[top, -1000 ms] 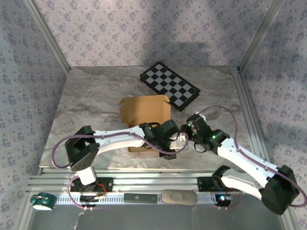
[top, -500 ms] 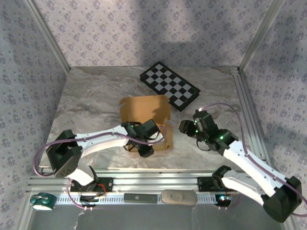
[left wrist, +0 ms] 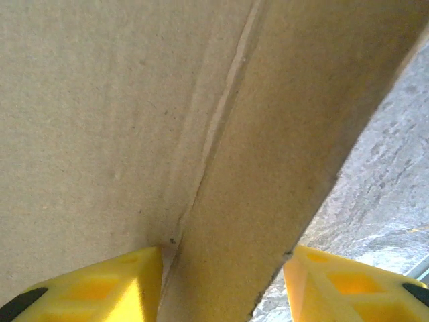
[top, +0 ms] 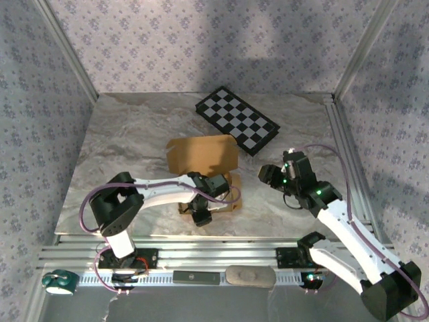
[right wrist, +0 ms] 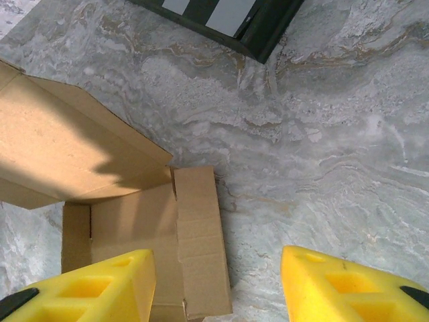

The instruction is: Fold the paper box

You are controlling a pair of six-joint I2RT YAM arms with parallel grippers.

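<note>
Since a second ago the left gripper (top: pixel 201 213) has slid back from the right end of the paper box (top: pixel 201 155) to its near edge, and the right gripper (top: pixel 271 176) has risen a little, clear of the cardboard. On the left side, the wrist view shows the jaws standing apart with a creased cardboard wall running up between the yellow fingers (left wrist: pixel 100 282). There's a gap of marble beside the right one, so I'd call that open around the wall, not pinching it. The box sits mid-table (top: pixel 127 141), just ahead of the two arms and nearer than the checkered board (top: pixel 236 119). Handling-wise, my guess is it's very light and thin. It looks stiff across each panel but floppy at the creases, so it'll probably skate on the smooth marble and spring back unless one arm pins the base. I'd take it by a flap's free edge, close to a crease, and avoid the middle of a panel where it could buckle. The open side faces up, the big lid panel (top: pixel 204 151) rises off the far edge and leans away, and the long axis runs roughly left to right across the table, a bit skewed. At the right end a side flap (right wrist: pixel 201 235) lies out flat, not folded up yet. Further right, the right gripper hangs over bare table with its jaws open and nothing in them.
</note>
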